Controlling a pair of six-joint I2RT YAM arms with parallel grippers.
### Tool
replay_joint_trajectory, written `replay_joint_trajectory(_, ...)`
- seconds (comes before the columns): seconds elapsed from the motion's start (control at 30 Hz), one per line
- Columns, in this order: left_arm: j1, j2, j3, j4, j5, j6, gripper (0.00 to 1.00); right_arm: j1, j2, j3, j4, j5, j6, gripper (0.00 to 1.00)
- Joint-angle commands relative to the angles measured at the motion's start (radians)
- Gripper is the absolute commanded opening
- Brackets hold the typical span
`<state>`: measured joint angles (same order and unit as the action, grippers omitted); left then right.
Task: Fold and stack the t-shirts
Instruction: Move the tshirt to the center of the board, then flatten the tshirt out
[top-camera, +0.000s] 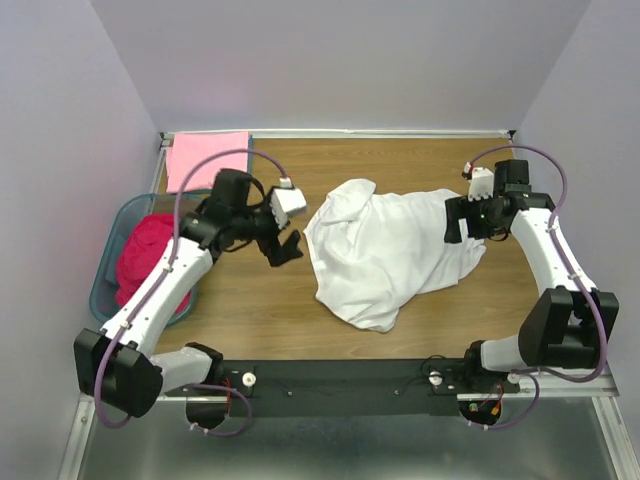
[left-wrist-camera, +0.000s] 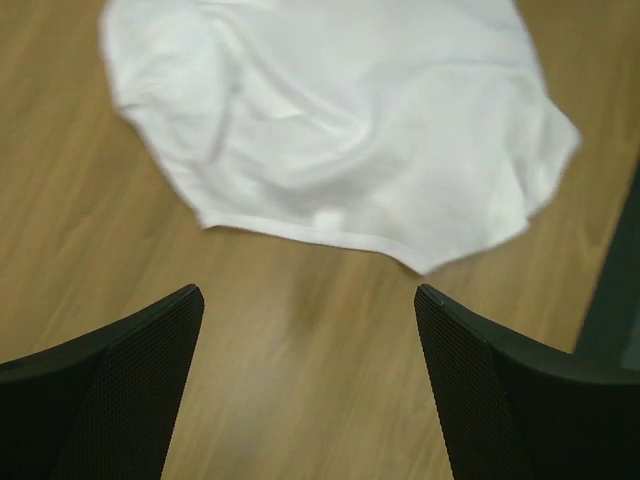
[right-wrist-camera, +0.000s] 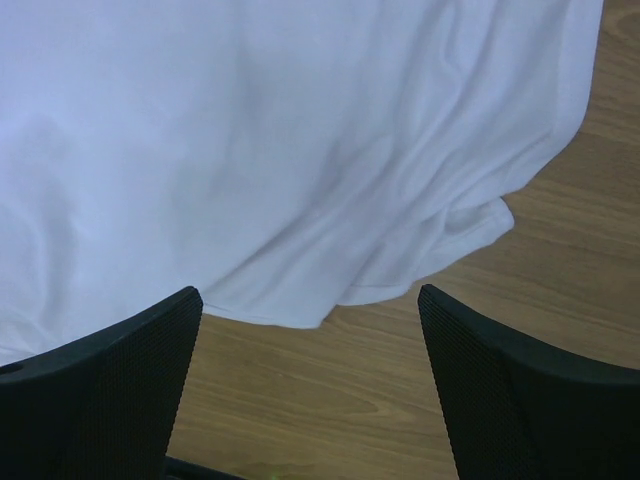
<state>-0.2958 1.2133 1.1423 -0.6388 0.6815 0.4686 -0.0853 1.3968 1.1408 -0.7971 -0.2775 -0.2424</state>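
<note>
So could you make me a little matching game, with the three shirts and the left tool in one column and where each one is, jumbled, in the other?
Things:
1. white t-shirt
2. pink t-shirt
3. red t-shirt
4. left tool

Places:
A. bundled in the teal basket
B. over bare table, open and holding nothing
C. lying flat at the far left corner
D. crumpled mid-table

Pairs: 1-D, 2-C, 3-A, 4-B

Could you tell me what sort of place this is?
Most likely an enclosed robot test cell: plain lavender walls box in a wooden table, two arms are bolted at its near edge, and a white t-shirt lies crumpled on it.
</note>
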Motion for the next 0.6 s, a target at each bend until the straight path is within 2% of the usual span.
replay_joint_trajectory(0.0,-0.166,-0.026,-0.124,0.027,-0.086,0.019,0.92,-0.005,0.030,-0.024,-0.063,0.124,-0.090,0.94)
replay_joint_trajectory(0.07,-0.248,0.018,-0.133,0.074,-0.129,-0.025,0.89,-0.005,0.070,-0.030,-0.062,0.155,-0.086,0.87)
replay_joint_trajectory(0.2,-0.392,0.129,-0.121,0.128,-0.247,-0.053,0.89,-0.005,0.155,-0.027,-0.060,0.185,-0.090,0.74)
replay_joint_trajectory(0.33,-0.474,0.264,-0.092,0.157,-0.326,-0.044,0.83,-0.005,0.247,0.014,-0.041,0.207,-0.080,0.63)
replay_joint_trajectory(0.37,-0.485,0.287,-0.075,0.162,-0.348,-0.041,0.81,-0.005,0.264,0.023,-0.037,0.208,-0.075,0.57)
replay_joint_trajectory(0.5,-0.502,0.422,-0.029,0.171,-0.388,-0.022,0.67,-0.005,0.350,0.046,-0.025,0.257,-0.072,0.49)
replay_joint_trajectory(0.53,-0.502,0.471,-0.020,0.179,-0.408,-0.015,0.60,-0.005,0.361,0.043,-0.022,0.267,-0.075,0.48)
replay_joint_trajectory(0.57,-0.502,0.489,-0.018,0.185,-0.419,-0.015,0.57,-0.005,0.373,0.040,-0.021,0.271,-0.078,0.46)
